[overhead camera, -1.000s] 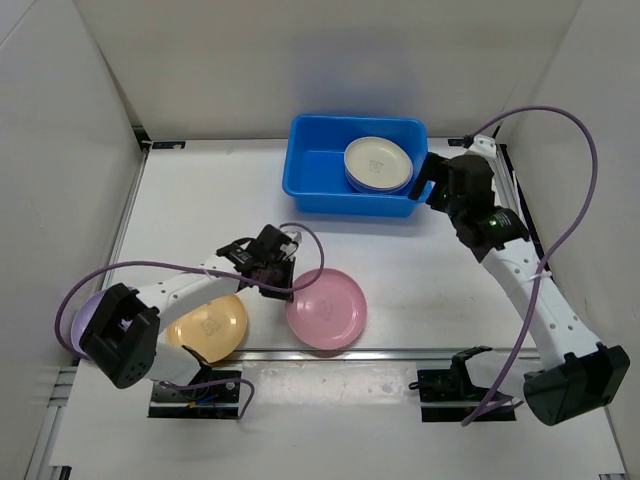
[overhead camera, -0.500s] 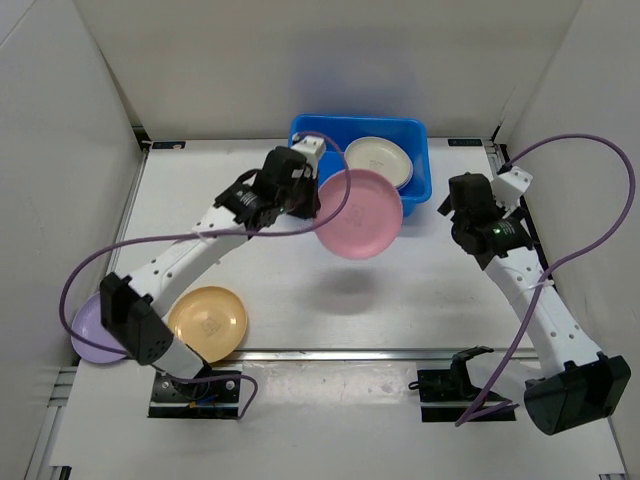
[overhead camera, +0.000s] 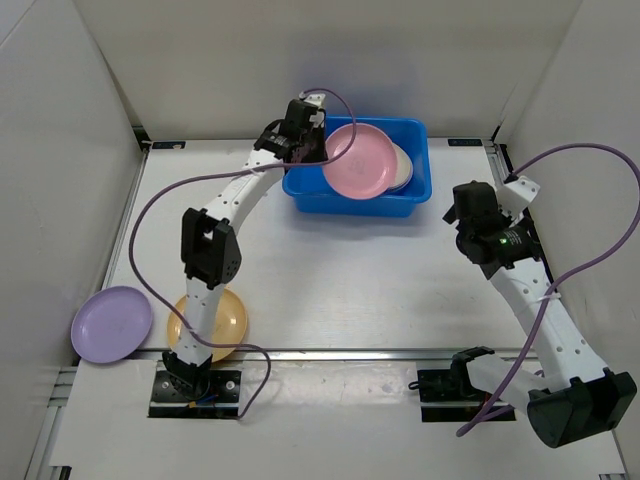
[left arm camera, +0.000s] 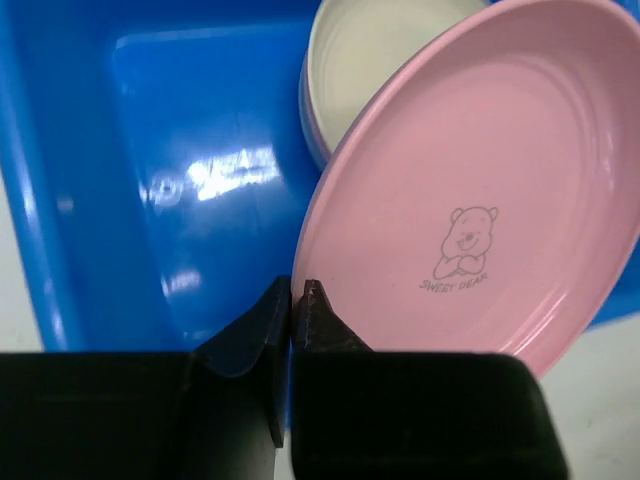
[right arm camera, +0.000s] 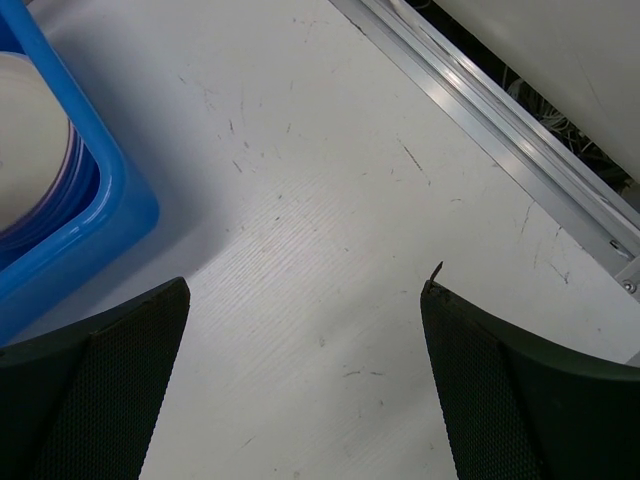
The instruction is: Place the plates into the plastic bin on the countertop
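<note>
My left gripper (overhead camera: pixel 318 150) is shut on the rim of a pink plate (overhead camera: pixel 360 162) and holds it tilted over the blue plastic bin (overhead camera: pixel 305 187). In the left wrist view the jaws (left arm camera: pixel 295 292) pinch the pink plate (left arm camera: pixel 480 200) at its near edge, above the bin floor (left arm camera: pixel 190 170). A stack of plates topped by a cream one (overhead camera: pixel 403 170) lies in the bin's right half, partly hidden; it also shows in the left wrist view (left arm camera: pixel 370 45). An orange-yellow plate (overhead camera: pixel 232 322) and a lilac plate (overhead camera: pixel 111 324) lie on the countertop (overhead camera: pixel 380 270). My right gripper (overhead camera: pixel 458 210) is open and empty, right of the bin.
Metal rails run along the countertop's front (overhead camera: pixel 350 351) and right edge (right arm camera: pixel 500 130). White walls enclose the back and sides. The bin's corner (right arm camera: pixel 90 215) sits to the left of my right fingers. The left arm stretches from its base across the orange-yellow plate.
My left gripper has carried the pink plate from the front of the countertop up and back, over the bin. My right gripper has drawn back from the bin's right end.
</note>
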